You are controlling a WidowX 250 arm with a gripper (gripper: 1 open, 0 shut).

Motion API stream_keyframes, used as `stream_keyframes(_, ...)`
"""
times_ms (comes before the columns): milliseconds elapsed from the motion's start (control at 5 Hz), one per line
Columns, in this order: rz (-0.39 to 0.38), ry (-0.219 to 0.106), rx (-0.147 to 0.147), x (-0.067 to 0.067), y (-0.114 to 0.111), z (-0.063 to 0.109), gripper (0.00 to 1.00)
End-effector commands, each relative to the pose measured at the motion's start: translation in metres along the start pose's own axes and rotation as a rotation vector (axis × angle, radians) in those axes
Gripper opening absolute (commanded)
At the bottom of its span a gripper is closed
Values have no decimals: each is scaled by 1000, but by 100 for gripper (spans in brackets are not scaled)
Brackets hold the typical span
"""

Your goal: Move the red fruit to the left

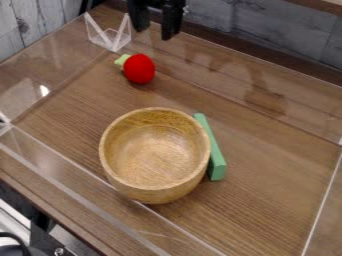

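The small round bright-red toy fruit with a green leafy top (136, 67) lies on its side on the wooden tabletop, leaves pointing toward the upper left, well apart from anything touching it

No readable text, labels, brands, numbers or signs on any surface in camera view.

A round wooden bowl (156, 154) sat on a wood-grain table (267, 140). A flat green block (210, 146) lay touching the bowl's right side.
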State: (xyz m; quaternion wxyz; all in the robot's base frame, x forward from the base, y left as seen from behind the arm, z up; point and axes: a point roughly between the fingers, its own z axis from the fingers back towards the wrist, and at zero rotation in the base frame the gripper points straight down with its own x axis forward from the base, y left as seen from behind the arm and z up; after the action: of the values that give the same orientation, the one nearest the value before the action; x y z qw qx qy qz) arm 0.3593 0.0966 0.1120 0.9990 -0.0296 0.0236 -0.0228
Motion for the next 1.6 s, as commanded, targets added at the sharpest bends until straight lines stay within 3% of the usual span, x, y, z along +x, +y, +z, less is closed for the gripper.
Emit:
stream_keyframes(0, -11, -46, 31, 9, -7, 24, 100)
stream_keyframes(400, -24, -5, 35, 1, -10, 13, 100)
stream_keyframes(600, -10, 10, 36, 2, -13, 17, 100)
stream_keyframes(1000, 14, 46, 15, 12, -40, 11, 100)
stream_keyframes(1400, 4, 61, -14, 7, -50, -17, 100)
